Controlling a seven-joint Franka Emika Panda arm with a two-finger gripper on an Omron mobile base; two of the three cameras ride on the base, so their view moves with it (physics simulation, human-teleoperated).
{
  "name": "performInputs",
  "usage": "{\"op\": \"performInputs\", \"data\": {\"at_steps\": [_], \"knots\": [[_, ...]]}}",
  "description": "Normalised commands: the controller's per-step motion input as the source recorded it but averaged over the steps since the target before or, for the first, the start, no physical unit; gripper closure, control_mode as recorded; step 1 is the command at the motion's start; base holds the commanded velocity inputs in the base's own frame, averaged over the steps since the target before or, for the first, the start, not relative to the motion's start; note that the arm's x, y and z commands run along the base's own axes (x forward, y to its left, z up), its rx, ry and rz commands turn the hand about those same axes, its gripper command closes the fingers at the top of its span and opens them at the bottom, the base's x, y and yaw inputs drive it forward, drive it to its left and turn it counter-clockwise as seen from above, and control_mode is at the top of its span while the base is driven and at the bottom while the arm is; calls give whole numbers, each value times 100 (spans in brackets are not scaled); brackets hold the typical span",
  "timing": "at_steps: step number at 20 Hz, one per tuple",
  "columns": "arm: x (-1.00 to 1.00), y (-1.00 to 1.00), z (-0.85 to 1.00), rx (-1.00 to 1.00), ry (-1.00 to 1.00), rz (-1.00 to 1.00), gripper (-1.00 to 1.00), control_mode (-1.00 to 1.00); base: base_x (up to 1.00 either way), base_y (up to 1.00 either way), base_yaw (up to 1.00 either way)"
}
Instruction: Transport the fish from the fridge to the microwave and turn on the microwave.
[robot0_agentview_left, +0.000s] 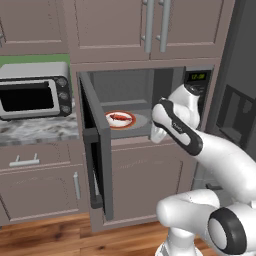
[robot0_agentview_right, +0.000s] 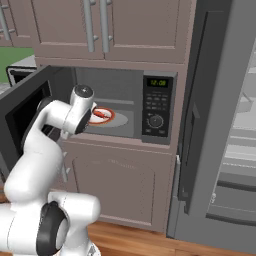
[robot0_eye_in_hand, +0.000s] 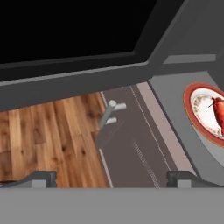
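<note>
The small red-orange fish (robot0_agentview_left: 119, 118) (robot0_agentview_right: 101, 114) (robot0_eye_in_hand: 218, 109) lies on a red-rimmed plate (robot0_agentview_left: 132, 121) (robot0_agentview_right: 111, 118) (robot0_eye_in_hand: 189, 105) inside the microwave (robot0_agentview_left: 197, 82) (robot0_agentview_right: 156, 107). The microwave's door (robot0_agentview_left: 95, 145) (robot0_agentview_right: 25, 110) (robot0_eye_in_hand: 65, 30) is swung wide open to the left. My gripper (robot0_eye_in_hand: 111, 179) is open and empty. It hangs just outside the front of the cavity, pointing down past the door toward the floor. The plate sits off to the hand view's right edge. The tall dark-grey fridge (robot0_agentview_left: 237, 100) (robot0_agentview_right: 210, 100) stands to the right with its door open.
A silver toaster oven (robot0_agentview_left: 35, 90) (robot0_agentview_right: 20, 70) sits on the marble counter to the left. Brown cabinets surround the microwave, and a drawer handle (robot0_eye_in_hand: 109, 113) shows below it. Under the open door is wood floor (robot0_eye_in_hand: 52, 135).
</note>
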Motion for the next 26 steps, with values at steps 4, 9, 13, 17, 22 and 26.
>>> {"op": "performInputs", "data": {"at_steps": [4,9,13,17,22,26], "knots": [[-45,-13,29,0,0,2,-100,-100,0,0,0],[-51,0,24,0,0,16,-100,-100,0,0,0],[-34,16,24,-2,0,27,-100,-100,0,0,0],[-39,13,28,-2,0,27,-100,-100,0,0,0],[-47,1,33,-1,-1,23,-100,-100,0,0,0],[-54,0,24,0,-1,10,-100,-100,0,0,0]]}}
